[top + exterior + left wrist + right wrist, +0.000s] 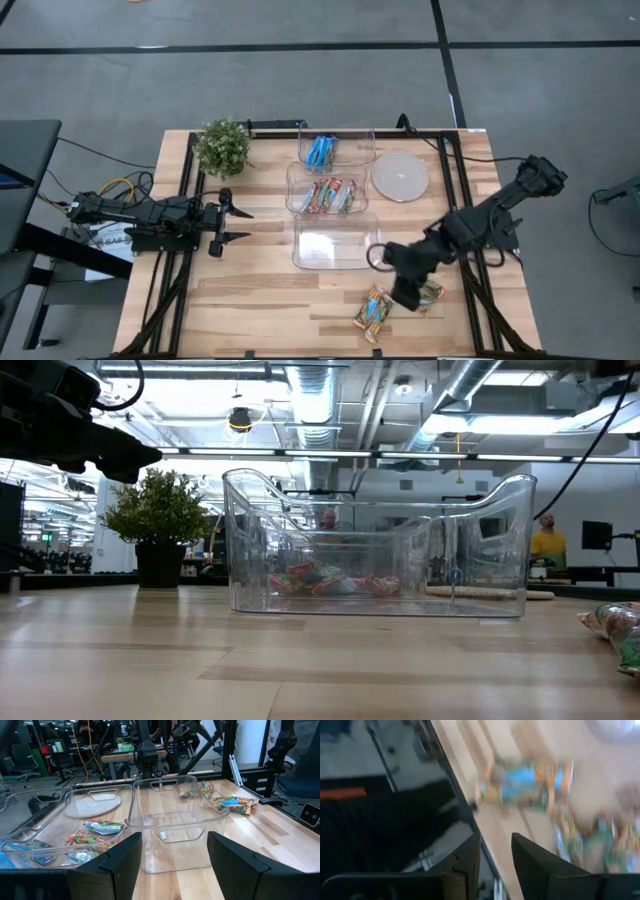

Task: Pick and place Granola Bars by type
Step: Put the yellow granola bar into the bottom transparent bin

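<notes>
Several tan-orange and light-blue granola bars (372,312) lie flat on the table near its near edge, and another (431,293) lies just right of them. They also show in the right wrist view (525,782) and at the low view's right edge (615,630). My right gripper (405,297) (496,852) hovers between these bars, slightly open, with nothing between its fingers. Blue bars (320,150) fill the far clear tub and red-green-orange bars (328,195) the middle one. The near tub (335,240) holds nothing. My left gripper (240,225) (172,860) waits open, left of the tubs.
A potted plant (222,147) stands at the far left of the table. A round white disc (400,175) lies right of the tubs. Black frame rails run along the table's left and right sides. Bare wood shows between my left gripper and the near edge.
</notes>
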Robot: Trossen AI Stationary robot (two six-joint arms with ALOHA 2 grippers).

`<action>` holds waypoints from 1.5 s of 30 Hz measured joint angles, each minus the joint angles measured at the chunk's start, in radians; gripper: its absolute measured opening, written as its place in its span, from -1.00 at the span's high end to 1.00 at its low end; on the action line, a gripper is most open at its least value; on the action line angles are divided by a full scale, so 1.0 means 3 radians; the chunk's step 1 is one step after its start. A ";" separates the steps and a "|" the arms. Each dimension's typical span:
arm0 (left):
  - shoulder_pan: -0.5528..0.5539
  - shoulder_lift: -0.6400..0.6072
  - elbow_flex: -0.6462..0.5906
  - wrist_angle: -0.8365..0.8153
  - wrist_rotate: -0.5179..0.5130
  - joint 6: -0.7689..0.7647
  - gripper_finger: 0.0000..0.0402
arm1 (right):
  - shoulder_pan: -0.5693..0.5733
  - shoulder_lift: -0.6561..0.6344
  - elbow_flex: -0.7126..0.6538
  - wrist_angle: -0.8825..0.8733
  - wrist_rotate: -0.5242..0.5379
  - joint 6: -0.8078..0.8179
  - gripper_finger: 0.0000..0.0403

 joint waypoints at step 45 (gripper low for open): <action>0.0000 0.0000 0.0000 -0.0001 0.0000 0.0001 -0.09 | 0.0616 0.0055 -0.0351 -0.1409 0.0503 0.0609 -0.22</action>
